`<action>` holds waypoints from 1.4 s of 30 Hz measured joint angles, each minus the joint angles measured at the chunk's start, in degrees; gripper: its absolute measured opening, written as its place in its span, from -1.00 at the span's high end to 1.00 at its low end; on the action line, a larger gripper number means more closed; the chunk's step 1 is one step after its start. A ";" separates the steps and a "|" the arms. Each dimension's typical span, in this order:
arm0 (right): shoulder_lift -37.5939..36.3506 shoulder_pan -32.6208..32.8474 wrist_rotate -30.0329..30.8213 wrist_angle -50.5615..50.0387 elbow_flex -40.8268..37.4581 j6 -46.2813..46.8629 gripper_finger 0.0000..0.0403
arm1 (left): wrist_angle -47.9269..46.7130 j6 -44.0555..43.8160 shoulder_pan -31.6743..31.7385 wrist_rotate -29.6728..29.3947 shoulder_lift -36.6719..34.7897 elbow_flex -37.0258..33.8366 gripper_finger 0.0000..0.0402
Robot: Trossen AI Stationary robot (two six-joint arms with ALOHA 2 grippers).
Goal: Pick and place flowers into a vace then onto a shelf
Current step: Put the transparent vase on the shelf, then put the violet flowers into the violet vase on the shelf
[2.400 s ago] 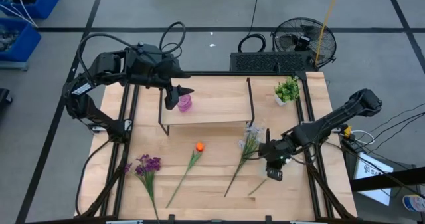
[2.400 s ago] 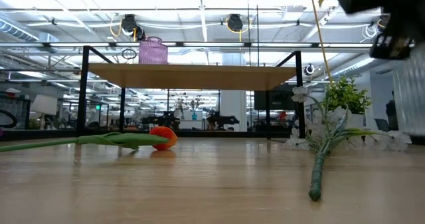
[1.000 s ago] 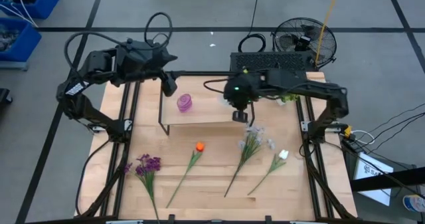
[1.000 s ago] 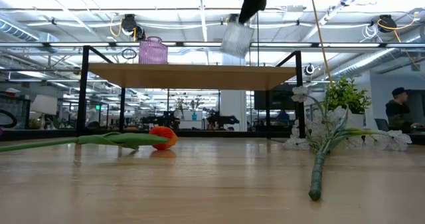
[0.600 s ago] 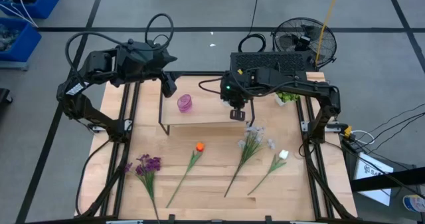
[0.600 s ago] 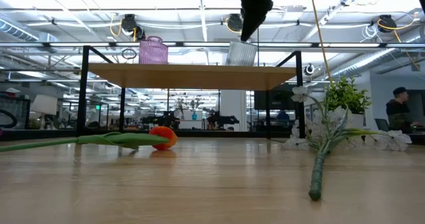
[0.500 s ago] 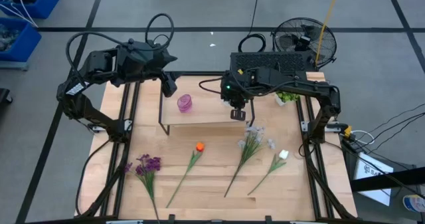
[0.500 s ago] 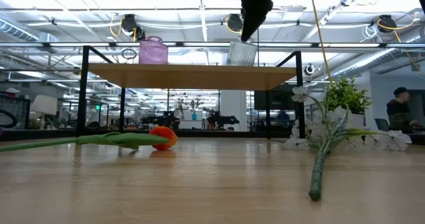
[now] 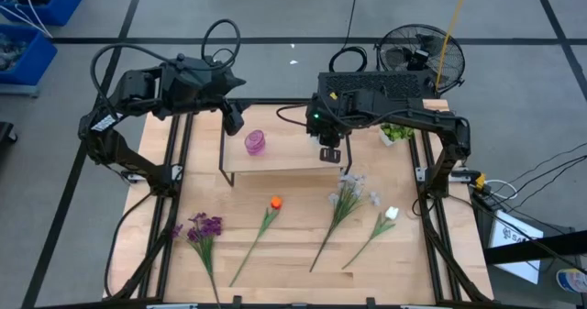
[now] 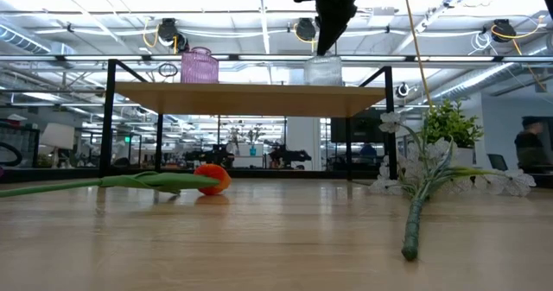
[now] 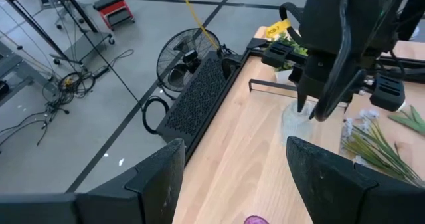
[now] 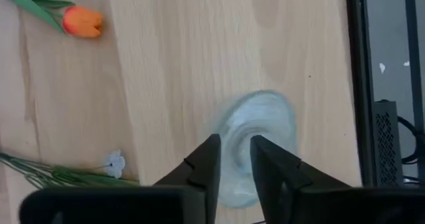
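Note:
A clear glass vase (image 10: 322, 71) stands upright on the light-wood shelf (image 10: 216, 99), toward its right end. My right gripper (image 9: 330, 153) is part open over the vase. A pink vase (image 9: 255, 142) stands on the shelf's left part. My left gripper (image 9: 234, 118) hangs open and empty over the shelf's far left edge, beside the pink vase. Four flowers lie flat on the table in front of the shelf: the purple cluster (image 9: 204, 226), the orange tulip (image 9: 275, 202), the white-lavender spray (image 9: 348, 194) and the white bud (image 9: 390, 215). My right gripper has let go of the clear vase and hangs over its rim wall (image 12: 226, 127), one finger inside the mouth and one outside, as far as the wrist view shows. The fingers (image 12: 265, 161) come from above, pointing down. The vase stands upright with its base on the shelf plank.
A small leafy potted plant (image 9: 396, 130) stands at the table's far right, beyond the shelf's right legs. A black fan (image 9: 422, 57) and a black mesh box (image 9: 371, 84) sit behind the far edge. A person (image 10: 529, 153) shows in the room beyond.
My right gripper has come down with the clear vase. The vase was tilted and clear above the shelf; it now stands upright on the plank.

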 joint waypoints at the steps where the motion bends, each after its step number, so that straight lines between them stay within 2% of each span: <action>1: 0.01 -0.04 -0.08 -0.08 0.00 -0.51 0.58 | 0.00 -0.01 0.00 0.00 0.00 0.00 -0.35; 9: -0.07 -0.17 0.04 1.74 0.00 -3.53 0.37 | 0.00 -0.07 0.00 -0.01 0.02 -0.02 -0.35; 15: -1.41 0.12 0.20 3.15 -0.02 -3.55 0.34 | -0.02 -0.10 0.00 -0.02 0.02 -0.02 -0.35; 25: -11.20 3.11 0.17 4.14 -0.07 -2.27 0.36 | 0.00 -0.37 -0.02 0.30 0.02 -0.02 -0.35; 29: -16.19 5.10 0.13 4.44 -0.07 2.90 0.36 | -0.02 -2.03 -0.02 2.04 0.02 -0.02 -0.35; 34: -21.02 7.42 0.14 3.73 -0.07 12.99 0.36 | -0.88 -4.65 -0.61 6.90 0.02 -0.02 -0.35; 37: -23.13 9.07 0.13 3.03 -0.04 17.86 0.36 | -4.14 -6.37 -1.65 9.12 0.02 -0.04 -0.35; 42: -25.78 11.79 0.13 1.30 -0.04 21.13 0.36 | -9.98 -10.37 -4.45 9.38 0.02 -0.04 -0.35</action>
